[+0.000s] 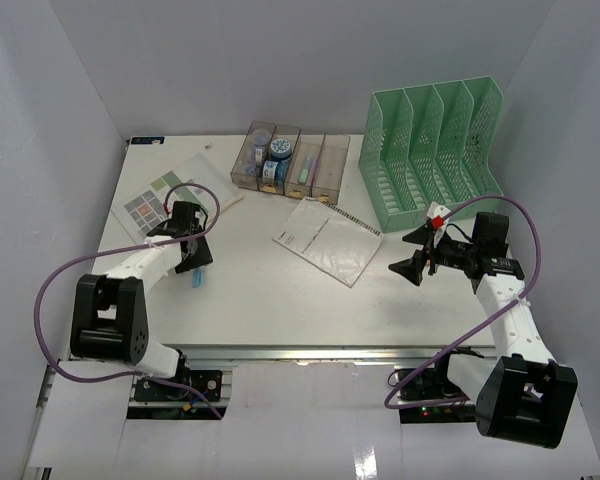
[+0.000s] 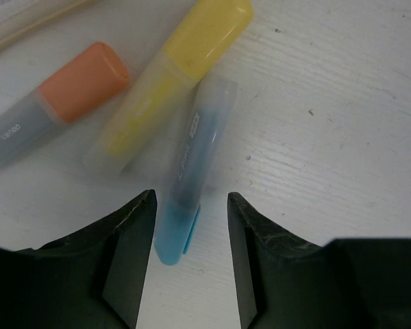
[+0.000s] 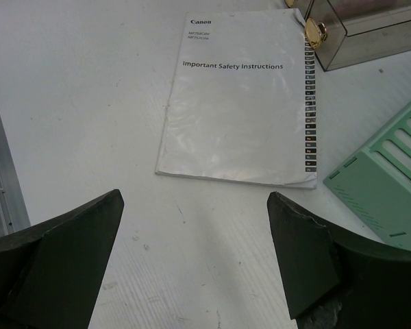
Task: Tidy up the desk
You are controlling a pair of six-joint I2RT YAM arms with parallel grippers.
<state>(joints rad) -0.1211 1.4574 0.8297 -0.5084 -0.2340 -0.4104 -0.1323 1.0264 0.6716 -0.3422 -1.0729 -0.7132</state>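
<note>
On the left part of the white desk [image 1: 265,300], my left gripper [image 1: 192,262] points down over three highlighters lying side by side. In the left wrist view its jaws [image 2: 192,199] stand partly open around the cap end of the blue highlighter [image 2: 192,157]. A gap shows on the right side of the cap. A yellow highlighter [image 2: 178,75] and an orange one [image 2: 68,92] lie just left of it. My right gripper [image 1: 408,252] hovers wide open over bare desk, nothing between its fingers [image 3: 195,199]. A white Canon booklet [image 3: 240,103] lies just ahead of it.
A green mesh file rack [image 1: 432,150] stands at the back right, its corner [image 3: 390,185] close to my right gripper. A row of clear brownish bins [image 1: 290,160] holds small items at the back centre. A printed sheet [image 1: 155,200] lies at the back left.
</note>
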